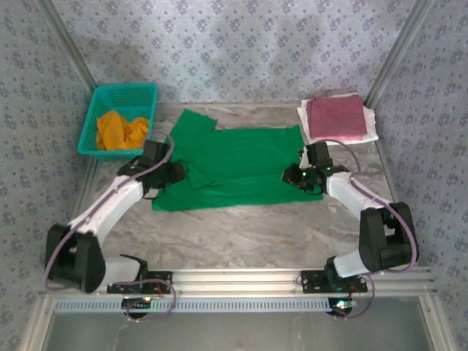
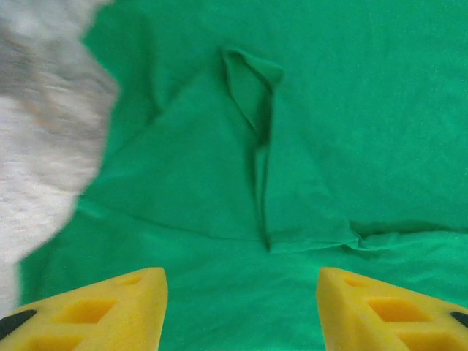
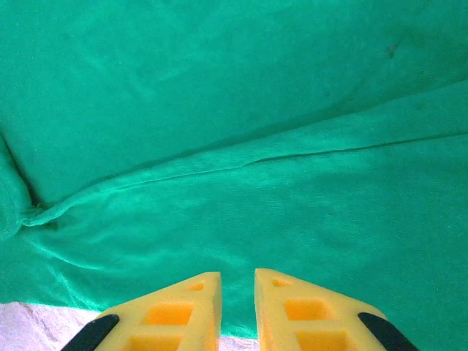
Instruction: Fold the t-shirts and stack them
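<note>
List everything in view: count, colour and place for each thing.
green t-shirt: one, bright green, spread mid-table
orange cloth: crumpled heap, count unclear, orange, inside the basket
basket: one, teal mesh, far left corner
maroon-pink shirt: one, folded, far right corner, on the white cloth
white cloth: count unclear, white, under the maroon-pink shirt
table: one, grey marbled
walls: patterned blue-grey, around the table
left gripper: yellow fingers, open, over the green t-shirt's left part
right gripper: yellow fingers nearly together at the green t-shirt's right edge; grip unclear
</note>
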